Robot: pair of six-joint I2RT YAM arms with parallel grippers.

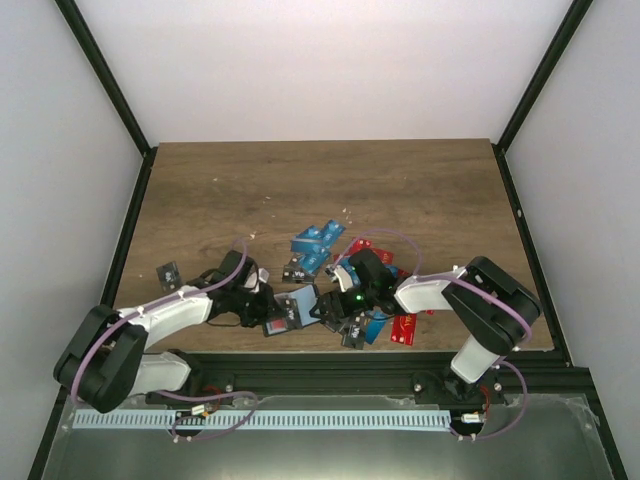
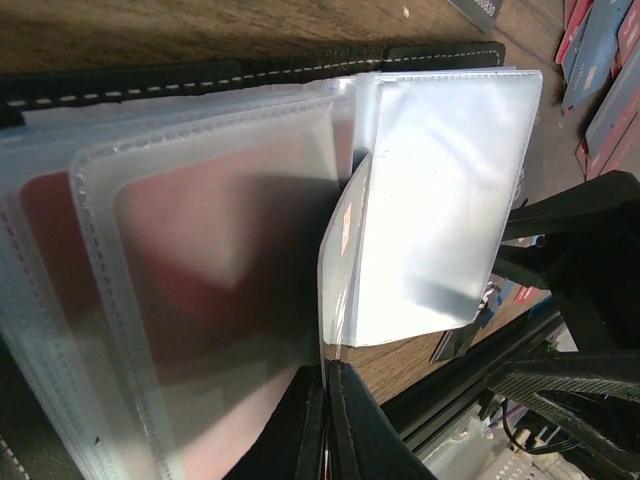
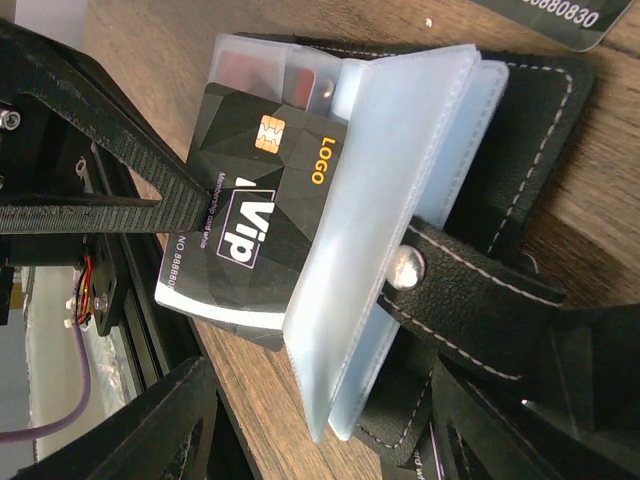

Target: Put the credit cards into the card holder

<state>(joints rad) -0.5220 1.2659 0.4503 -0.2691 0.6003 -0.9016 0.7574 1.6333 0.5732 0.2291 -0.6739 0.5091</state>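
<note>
**DESK:** Where is the card holder in this one?

**PHOTOGRAPHER:** The black card holder [image 1: 290,312] lies open on the wooden bench [image 1: 430,190], at its near edge, between the two arms. Its clear sleeves [image 2: 440,190] fan up from the stitched cover.

**DESK:** And the arms?

**PHOTOGRAPHER:** The left end effector [image 2: 325,410] meets the holder from its left side. Its fingers are pressed together on the edge of the black VIP card. The right end effector [image 3: 320,410] hangs at the holder's right side with its fingers spread wide. One finger is on either side of the sleeves and of the strap [image 3: 470,300] with its metal snap. I can see nothing pinched between them.

**DESK:** Is any card inside?

**PHOTOGRAPHER:** A black card [image 3: 250,215] with a gold chip and "VIP" in white sits partway in one sleeve, and much of it sticks out past the sleeve's edge. Reddish shapes show through the sleeves behind it, but they are too blurred to read.

**DESK:** What about the loose cards?

**PHOTOGRAPHER:** They are scattered around the holder. A cluster of blue cards [image 1: 318,240] lies just beyond it. A red card [image 1: 404,328] lies to its right, by the bench's front edge. More cards are crowded under the right arm. A lone black card [image 1: 168,272] lies well off to the holder's left.
</note>
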